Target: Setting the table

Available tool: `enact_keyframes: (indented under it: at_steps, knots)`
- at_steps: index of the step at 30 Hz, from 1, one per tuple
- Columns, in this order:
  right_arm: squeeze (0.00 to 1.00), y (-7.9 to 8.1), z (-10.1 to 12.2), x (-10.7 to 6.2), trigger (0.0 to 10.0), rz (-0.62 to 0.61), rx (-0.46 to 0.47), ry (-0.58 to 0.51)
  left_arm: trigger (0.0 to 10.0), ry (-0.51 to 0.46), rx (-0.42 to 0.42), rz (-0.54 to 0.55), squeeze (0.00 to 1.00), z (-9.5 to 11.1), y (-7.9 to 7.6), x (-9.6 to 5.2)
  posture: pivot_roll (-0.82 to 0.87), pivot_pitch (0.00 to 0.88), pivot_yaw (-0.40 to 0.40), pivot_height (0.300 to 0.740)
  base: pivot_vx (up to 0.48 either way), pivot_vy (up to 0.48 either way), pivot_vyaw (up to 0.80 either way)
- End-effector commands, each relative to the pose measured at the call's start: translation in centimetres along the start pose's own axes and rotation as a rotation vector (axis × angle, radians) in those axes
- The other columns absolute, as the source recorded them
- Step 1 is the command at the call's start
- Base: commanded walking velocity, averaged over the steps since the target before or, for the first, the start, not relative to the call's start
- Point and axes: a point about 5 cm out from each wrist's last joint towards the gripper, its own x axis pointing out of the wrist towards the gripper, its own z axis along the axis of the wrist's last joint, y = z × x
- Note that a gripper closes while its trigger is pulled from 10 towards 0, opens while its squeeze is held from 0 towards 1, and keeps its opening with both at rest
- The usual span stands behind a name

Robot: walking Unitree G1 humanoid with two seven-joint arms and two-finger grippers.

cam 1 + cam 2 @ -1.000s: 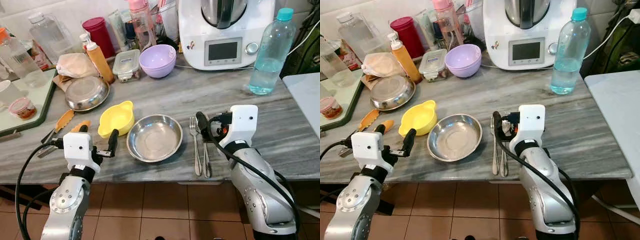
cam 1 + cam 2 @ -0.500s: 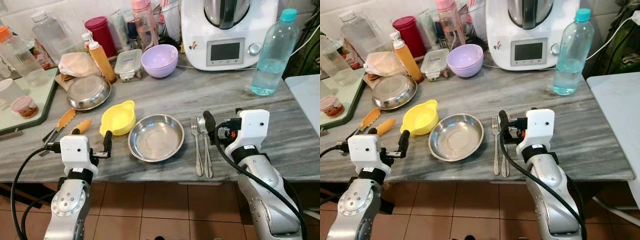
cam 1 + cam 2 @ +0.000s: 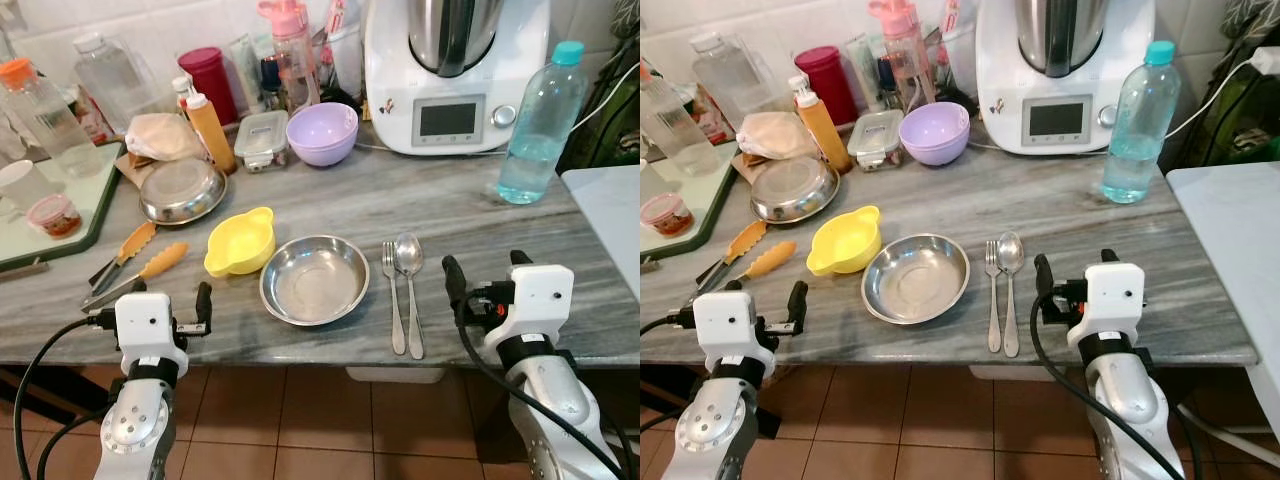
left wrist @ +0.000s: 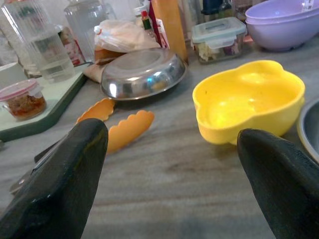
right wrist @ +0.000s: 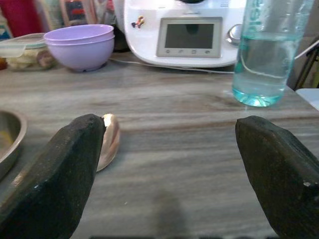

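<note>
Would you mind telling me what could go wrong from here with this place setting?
1. The fork and spoon end close to the counter edge; a nudge from the right gripper might knock them off.
2. The left gripper, open at the edge, could clip the tongs.

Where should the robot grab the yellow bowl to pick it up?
Probably by the rim of the yellow bowl, coming from above. It sits upright and open, with thin walls that one finger can go inside and one outside. The near rim faces the open left gripper, and small lobes stick out at its sides.
</note>
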Motion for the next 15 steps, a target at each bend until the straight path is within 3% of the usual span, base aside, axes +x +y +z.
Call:
enact_keyframes:
  at_steps: [1,7,10,15]
  knots:
    - [0.00,0.90,0.13,0.12,10.0,0.040,-0.004,-0.018,10.0,0.009,0.024,0.020,0.00,-0.33,0.49,-0.10,-0.28,0.075,0.180,0.740,0.000,0.000,0.00]
    - [0.00,0.84,0.49,0.56,10.0,0.037,0.000,-0.032,10.0,0.008,0.023,0.038,0.00,-0.25,0.64,0.03,-0.28,0.083,0.179,0.740,0.000,0.000,0.00]
    - [0.00,0.79,0.56,0.79,10.0,0.038,0.009,-0.040,10.0,0.007,0.022,0.025,0.00,-0.18,0.35,0.01,-0.28,0.090,0.178,0.740,0.000,0.000,-0.73]
    - [0.00,0.93,0.70,0.96,10.0,0.045,0.008,-0.047,10.0,0.016,0.032,0.033,0.00,-0.28,0.43,0.00,-0.28,0.091,0.180,0.740,0.000,0.000,0.00]
